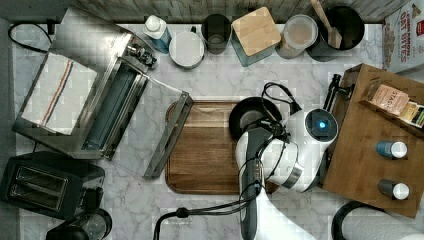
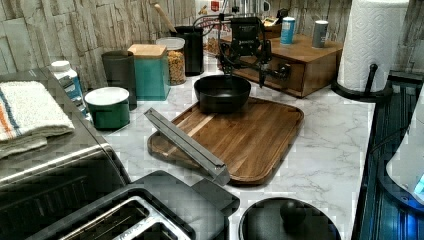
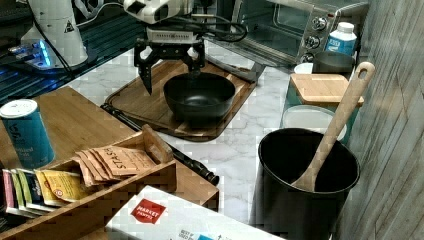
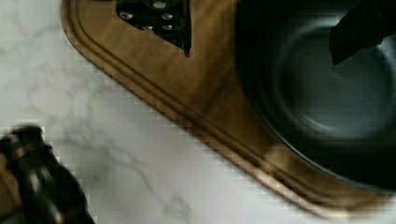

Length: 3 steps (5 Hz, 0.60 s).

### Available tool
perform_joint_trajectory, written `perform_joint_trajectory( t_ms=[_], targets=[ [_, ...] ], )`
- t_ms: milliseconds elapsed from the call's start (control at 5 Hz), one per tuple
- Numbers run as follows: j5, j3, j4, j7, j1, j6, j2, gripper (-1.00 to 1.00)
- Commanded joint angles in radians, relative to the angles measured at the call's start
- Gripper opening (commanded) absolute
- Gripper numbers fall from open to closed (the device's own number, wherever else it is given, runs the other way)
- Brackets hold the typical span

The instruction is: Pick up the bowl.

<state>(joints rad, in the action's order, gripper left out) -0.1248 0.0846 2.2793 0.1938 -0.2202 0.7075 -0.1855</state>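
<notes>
The robot's gripper (image 3: pixel 170 80) hangs over the near rim of the black bowl (image 3: pixel 200 97), its jaws spread wide and grasping nothing — one finger (image 3: pixel 194 70) sits above the bowl's inside, the other (image 3: pixel 146 80) outside the wall, over the cutting board (image 3: pixel 145 102). The bowl rests on a corner of the board, the corner nearest the wooden tea rack (image 1: pixel 370 135) in the top view. In the left view the gripper (image 2: pixel 245 75) stands just behind and above the bowl (image 2: pixel 222 92). The step in hand looks like the final approach: straddling the rim before a grasp. The next move calls for a short descent until the rim lies between the fingers, a firm squeeze, then a straight lift — the glossy wall may slip.
</notes>
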Motion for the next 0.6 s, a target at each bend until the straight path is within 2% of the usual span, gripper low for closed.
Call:
perform_joint_trajectory(
  t_ms=[200, 600],
  targets=[
    [-0.051, 0.009, -0.037, 0.001, -0.017, 0.090, -0.019, 1.00],
    [-0.041, 0.004, -0.065, -0.019, -0.006, 0.094, -0.062, 1.00]
  ],
)
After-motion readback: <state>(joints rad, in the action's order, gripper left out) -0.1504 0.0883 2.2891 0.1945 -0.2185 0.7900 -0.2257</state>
